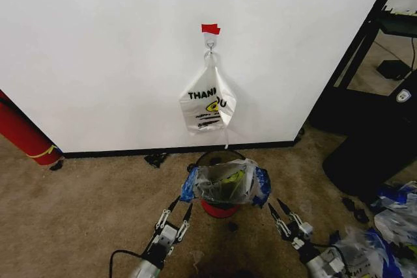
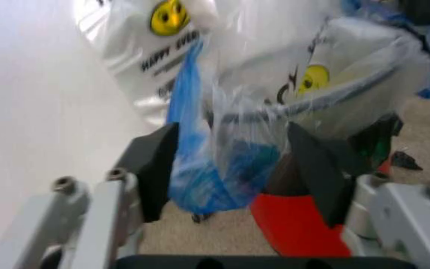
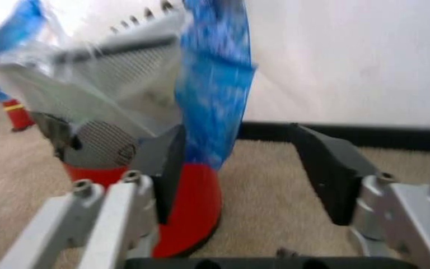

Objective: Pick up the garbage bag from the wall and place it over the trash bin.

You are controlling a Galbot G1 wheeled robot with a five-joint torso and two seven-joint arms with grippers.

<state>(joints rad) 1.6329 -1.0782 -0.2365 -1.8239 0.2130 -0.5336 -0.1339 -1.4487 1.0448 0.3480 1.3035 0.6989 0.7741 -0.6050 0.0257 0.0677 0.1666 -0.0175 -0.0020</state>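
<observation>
Near the end of the task, by the look of it: garbage bag (image 1: 225, 182) already draped over the rim of the trash bin (image 1: 219, 209), blue handle strips hanging down on either side, just in front of the wall (image 1: 98, 43). Left hand (image 1: 175, 213) low on the bin's left, fingers spread apart around a blue strip in the left wrist view, seemingly not pinching it. Right hand (image 1: 280, 211) low on the bin's right, fingers also apart, blue strip dangling just beside one finger and nothing clamped. Next move, probably: tugging or smoothing the bag's edges further down the mesh, then drawing both hands back without snagging the thin plastic. Above the bin, a white "THANK YOU" bag (image 1: 207, 103) on the hook (image 1: 210, 45) under red tape (image 1: 210, 28), its lower edge close over the bin's far rim. Open carpet toward the robot; pile of plastic bags (image 1: 384, 232) and dark furniture (image 1: 371, 135) crowding the right.
</observation>
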